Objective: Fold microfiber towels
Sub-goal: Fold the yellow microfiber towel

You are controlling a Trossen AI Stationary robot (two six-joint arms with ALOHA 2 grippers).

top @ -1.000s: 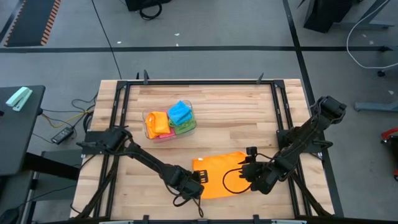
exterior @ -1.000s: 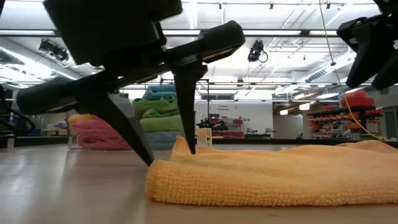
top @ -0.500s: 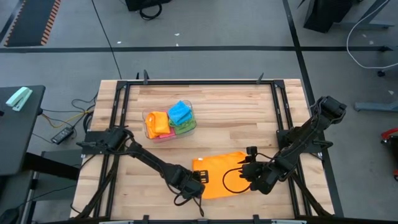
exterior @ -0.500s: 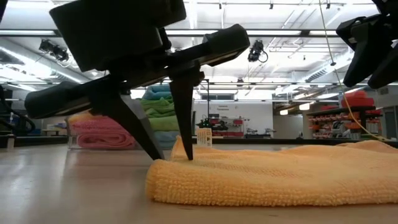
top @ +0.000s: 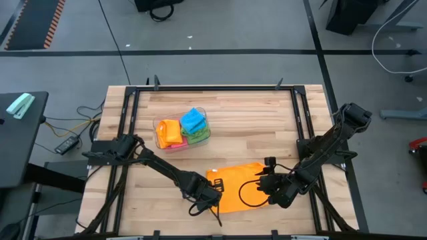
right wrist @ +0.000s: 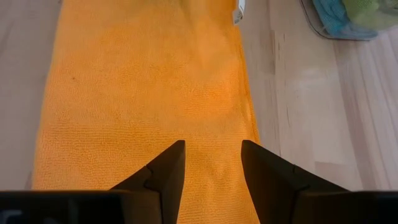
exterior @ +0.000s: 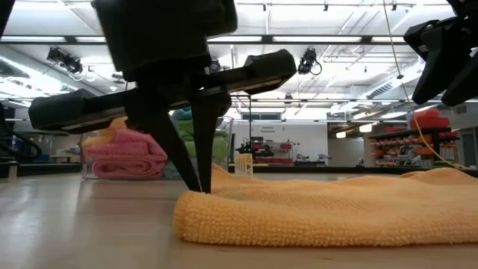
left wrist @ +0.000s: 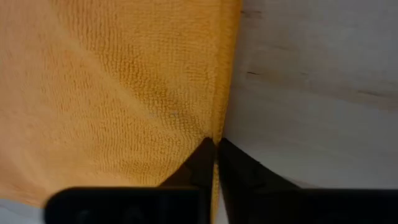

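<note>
On the desk's (top: pixel 267 127) near side, the left end effector (left wrist: pixel 215 144) pinches an edge of the flat orange towel (top: pixel 235 187) while the right end effector (right wrist: pixel 211 155) hovers half-open above it: grasping step, lifting and folding over likely next.

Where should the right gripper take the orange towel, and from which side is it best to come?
Probably the edge at its own end. The orange towel lies flat, so the open right gripper hovering over it should come straight down and pinch, as the left gripper does at its edge.
</note>
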